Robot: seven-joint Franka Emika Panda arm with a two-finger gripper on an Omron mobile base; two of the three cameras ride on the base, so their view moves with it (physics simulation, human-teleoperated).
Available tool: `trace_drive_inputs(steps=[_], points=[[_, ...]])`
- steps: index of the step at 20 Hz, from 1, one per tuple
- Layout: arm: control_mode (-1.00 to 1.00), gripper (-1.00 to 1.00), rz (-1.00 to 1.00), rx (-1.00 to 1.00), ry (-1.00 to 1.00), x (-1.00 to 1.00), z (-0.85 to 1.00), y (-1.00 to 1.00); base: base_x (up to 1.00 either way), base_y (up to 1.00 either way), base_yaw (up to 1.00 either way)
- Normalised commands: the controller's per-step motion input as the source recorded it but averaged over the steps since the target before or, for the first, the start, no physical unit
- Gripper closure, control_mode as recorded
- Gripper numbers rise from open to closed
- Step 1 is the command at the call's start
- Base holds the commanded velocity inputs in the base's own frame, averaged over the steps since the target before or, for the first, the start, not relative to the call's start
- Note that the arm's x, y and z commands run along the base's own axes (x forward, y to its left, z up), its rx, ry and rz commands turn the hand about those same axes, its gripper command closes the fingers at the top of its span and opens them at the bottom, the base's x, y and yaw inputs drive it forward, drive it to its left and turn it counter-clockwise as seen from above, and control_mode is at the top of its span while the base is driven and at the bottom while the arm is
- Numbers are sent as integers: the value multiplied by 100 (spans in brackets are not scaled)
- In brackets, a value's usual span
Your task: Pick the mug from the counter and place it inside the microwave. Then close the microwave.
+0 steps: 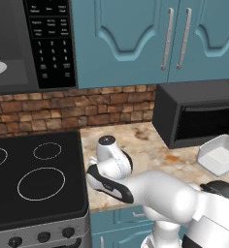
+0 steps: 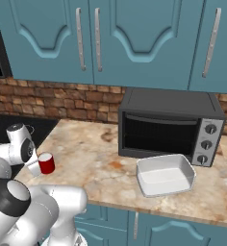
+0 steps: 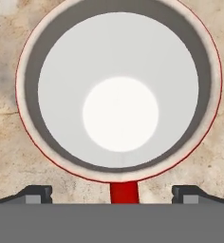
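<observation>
In the hand view the mug (image 3: 119, 95) looms directly below the camera, its white inside and thin red rim spread across the upper and middle frame, with the 2 dark fingertips (image 3: 34, 194) at the bottom edge, spread wide apart on either side of its red handle. The gripper (image 3: 111, 195) is released, grasping nothing.

In the right base view the mug (image 2: 46, 163) stands at lower left on the counter (image 2: 91, 166), near its front edge, just beside the stovetop (image 2: 38, 126). Bare counter lies between it and the white tray (image 2: 143, 186) at centre right, before the small black oven (image 2: 170, 126).

The microwave (image 1: 34, 80) sits upper left in the left base view; its keypad (image 1: 51, 43) lettering is too small to read.
</observation>
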Motion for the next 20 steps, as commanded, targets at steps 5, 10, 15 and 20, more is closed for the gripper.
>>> trace_drive_inputs(steps=[5,10,15,20], points=[[-100,-100,-1,0,0,1,0,0,0,0,0],[-100,100,0,0,0,0,0,0,0,0,0],[-100,100,0,0,0,0,0,0,0,0,0],[-100,100,0,0,0,0,0,0,0,0,0]])
